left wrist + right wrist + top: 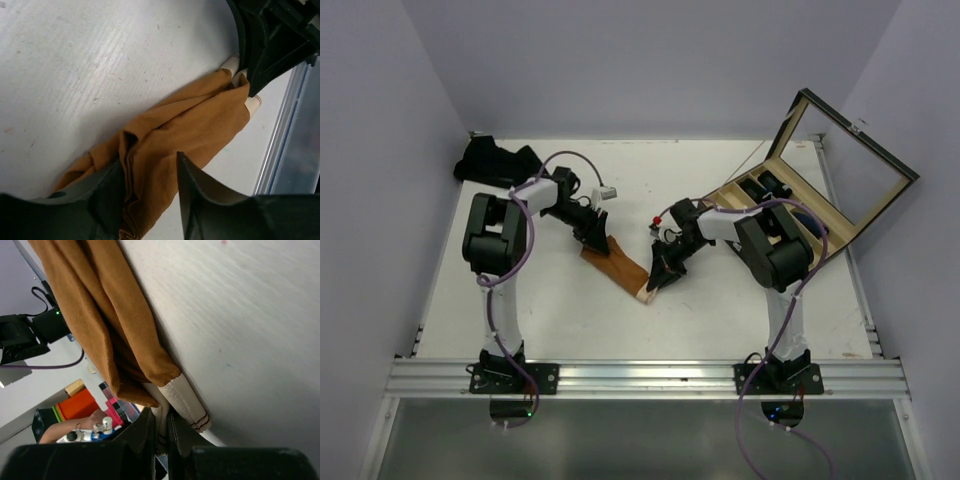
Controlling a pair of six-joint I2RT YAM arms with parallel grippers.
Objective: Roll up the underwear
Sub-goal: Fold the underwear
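Note:
The rust-orange underwear [620, 263] lies on the white table as a long folded strip between the two arms. My left gripper [598, 240] is at its far end. In the left wrist view the jaws of the left gripper [149, 162] stand apart over the bunched orange cloth [190, 120], and the left finger [107, 195] touches a fold. My right gripper [655, 283] is at the near end. In the right wrist view the right gripper [162, 415] is shut on the cream waistband [185, 400], with the orange cloth [100, 315] stretching away from it.
A dark pile of other underwear [495, 160] sits at the back left corner. A wooden compartment box [790, 205] with its glass lid [850, 165] raised stands at the right. An aluminium rail [640, 378] runs along the near table edge.

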